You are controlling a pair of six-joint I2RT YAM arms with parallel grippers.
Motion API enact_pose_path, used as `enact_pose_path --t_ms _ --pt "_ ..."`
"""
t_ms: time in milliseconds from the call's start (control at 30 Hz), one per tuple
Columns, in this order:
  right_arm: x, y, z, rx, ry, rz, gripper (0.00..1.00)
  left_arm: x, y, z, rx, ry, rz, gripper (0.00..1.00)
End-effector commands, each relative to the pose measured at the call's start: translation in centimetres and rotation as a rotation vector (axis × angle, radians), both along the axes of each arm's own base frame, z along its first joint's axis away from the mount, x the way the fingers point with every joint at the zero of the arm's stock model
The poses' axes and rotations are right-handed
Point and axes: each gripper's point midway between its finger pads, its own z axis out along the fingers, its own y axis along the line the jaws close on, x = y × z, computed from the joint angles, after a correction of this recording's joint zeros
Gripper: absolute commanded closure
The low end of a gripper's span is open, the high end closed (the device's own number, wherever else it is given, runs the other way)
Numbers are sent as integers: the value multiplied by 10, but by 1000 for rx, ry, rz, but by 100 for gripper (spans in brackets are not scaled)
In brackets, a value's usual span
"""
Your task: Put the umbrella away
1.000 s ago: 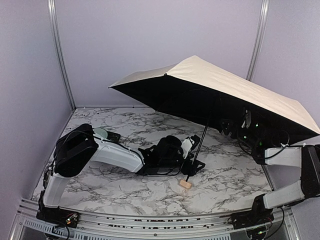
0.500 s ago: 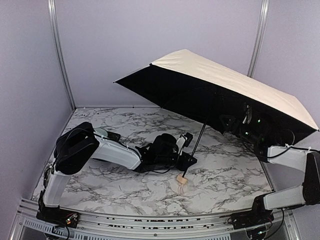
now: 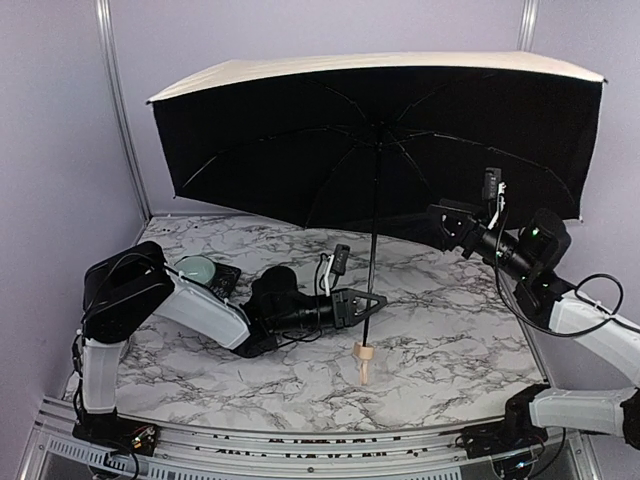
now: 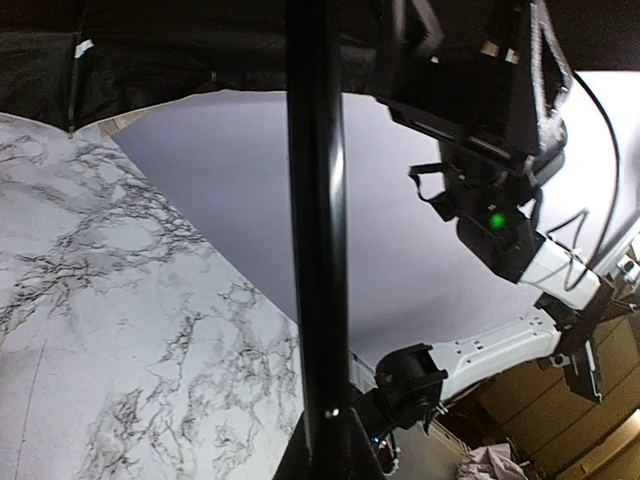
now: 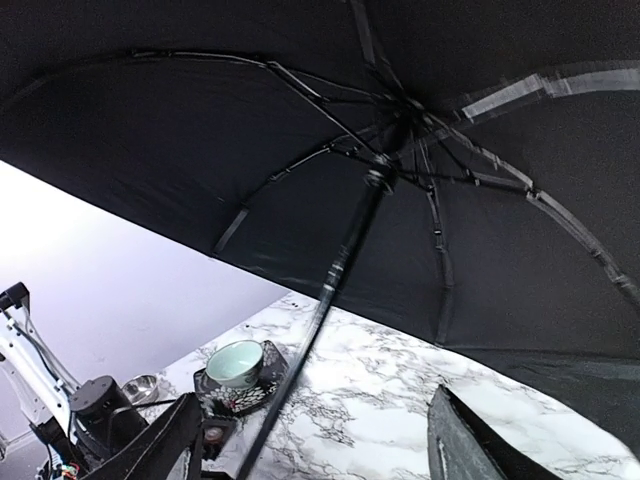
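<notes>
My left tool (image 3: 367, 304) squeezes the thin, stiff stick (image 3: 373, 250) of the open umbrella (image 3: 450, 130). My right tool (image 3: 437, 222) stands apart, empty. The cloth (image 3: 280, 140) looks light and floppy.

Left tool (image 3: 370, 303) clamped shut; right tool (image 3: 438, 222) agape

No legible text or markings
</notes>
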Motion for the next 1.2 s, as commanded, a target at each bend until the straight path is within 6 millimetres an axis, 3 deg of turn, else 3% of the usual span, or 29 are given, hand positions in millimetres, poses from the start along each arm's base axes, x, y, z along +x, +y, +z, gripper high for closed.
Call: enact_pose_path --t_ms 0,200,633,800,967,1167 --pt "-13 11 30 13 -105 70 26 -38 24 100 -239 -245 -76 100" --pt "-22 26 43 39 -178 194 26 -56 26 107 -227 -328 -113 100" --pt "-33 41 77 98 -298 331 26 -46 18 92 -125 -387 -54 100" --pt "-17 41 85 158 -274 274 25 -43 4 73 62 -460 24 100" --pt "6 38 96 266 -208 242 25 -56 5 82 -2 -451 -21 100" --pt "1 20 121 542 -236 298 37 -56 7 85 -51 -422 -17 100"
